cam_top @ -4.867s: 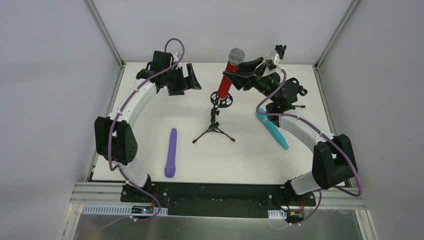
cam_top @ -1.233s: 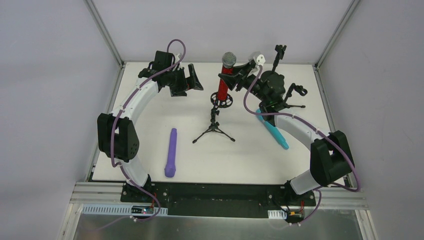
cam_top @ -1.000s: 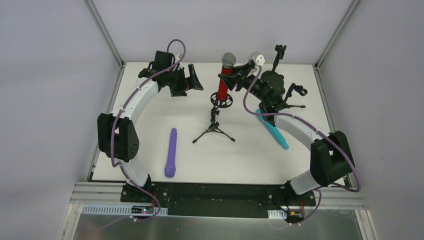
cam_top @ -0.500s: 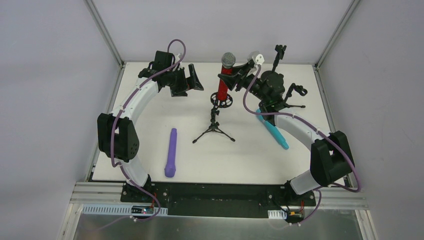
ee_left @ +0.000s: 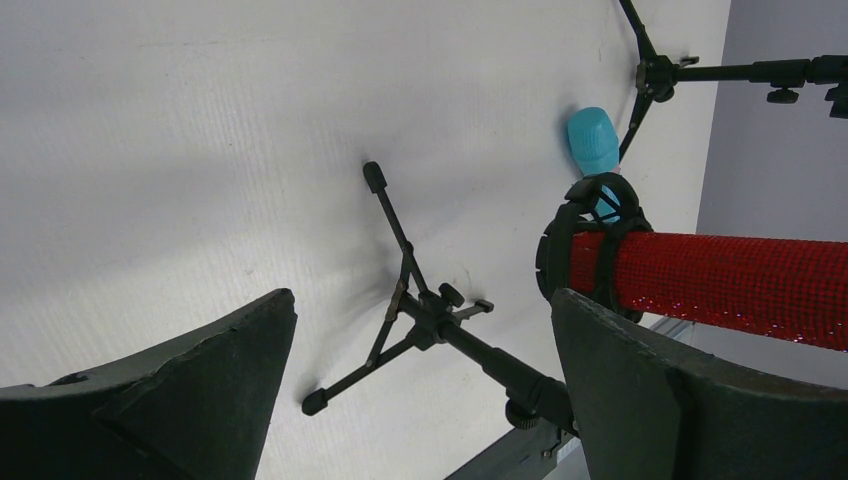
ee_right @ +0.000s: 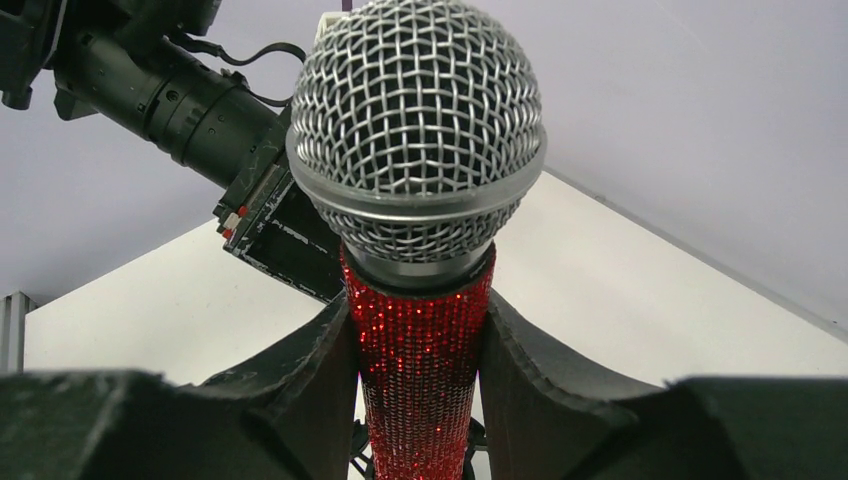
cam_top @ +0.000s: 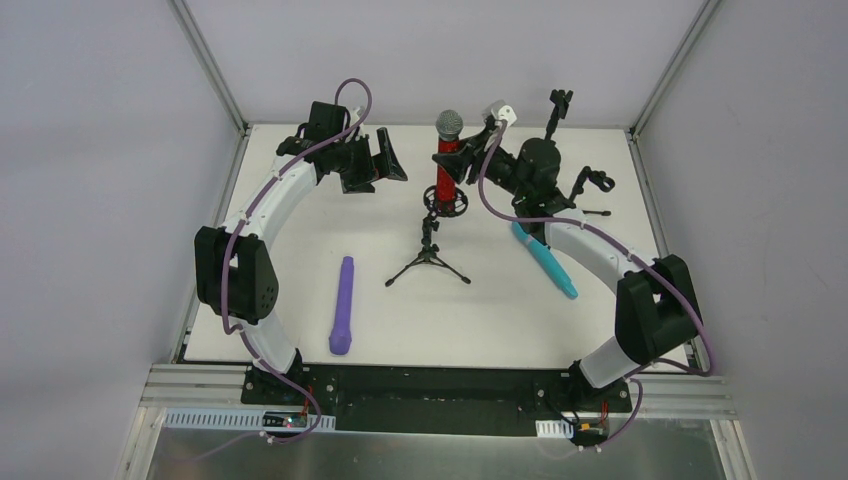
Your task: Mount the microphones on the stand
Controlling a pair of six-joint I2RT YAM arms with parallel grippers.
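While upright in the stand ring (cam_top: 445, 200), red microphone (cam_top: 445, 160) clamped in the right hand (ee_right: 420, 400); left hand (ee_left: 420, 330) wide.

The right claw (cam_top: 463, 149) now holds the red microphone (cam_top: 445, 166) upright, seated lower in the stand ring (cam_top: 446, 201) than before.
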